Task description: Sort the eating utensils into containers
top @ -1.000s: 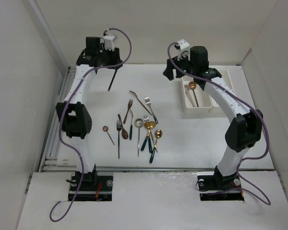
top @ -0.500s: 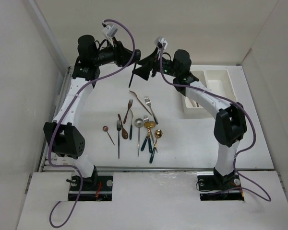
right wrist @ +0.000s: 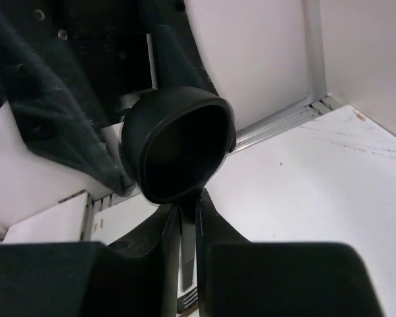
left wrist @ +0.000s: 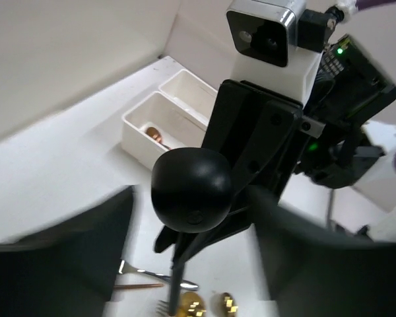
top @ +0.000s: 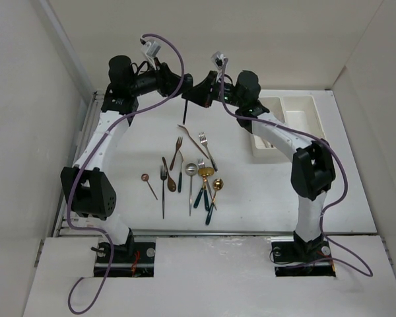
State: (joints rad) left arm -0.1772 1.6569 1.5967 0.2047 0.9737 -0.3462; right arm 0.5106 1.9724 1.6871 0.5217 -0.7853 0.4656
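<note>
Your left gripper (top: 177, 84) looks blurred in its own camera, but it has let go of the black spoon's bowl, high over the far middle, handle hanging down. Your right gripper (top: 197, 94), a second ago just left of the tray (top: 297, 119) at far right, now reaches left and pinches that handle; its arm hides part of the tray.

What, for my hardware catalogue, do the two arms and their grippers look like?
Both the left arm and right arm have white links between bulky black joint housings, each trailed by a purple cable. The left gripper and right gripper are black, each topped by a small white camera; green lights glow on the right wrist.
</note>
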